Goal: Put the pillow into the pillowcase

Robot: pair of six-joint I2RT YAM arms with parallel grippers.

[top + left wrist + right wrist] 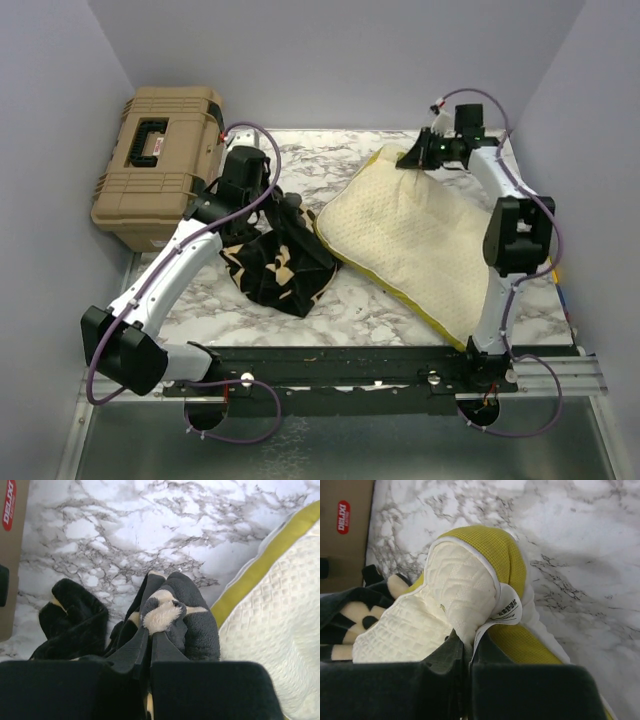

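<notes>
The step in hand is judged to be the feeding of a corner of the pillow (pixel 420 240) into the mouth of the pillowcase (pixel 280 262). For this to be done well, the opening should be lifted and held wide by the left gripper (pixel 150 636), since no open mouth can be made out in the bunched heap. The pinched corner should be led in low along the counter (pixel 350 305), so that plush is not pushed ahead of it.

The left gripper is clenched on a fold of the pillowcase, which is heaped toward the left edge of the counter, near the tan toolbox (pixel 158 160) at the far left corner. The right gripper (pixel 412 153) is closed on the pillow at its far corner, beside the sewn label (pixel 507 611), near the far right corner of the counter. From there the pillow is spread diagonally toward the near right edge, its left border lying just beside the pillowcase
</notes>
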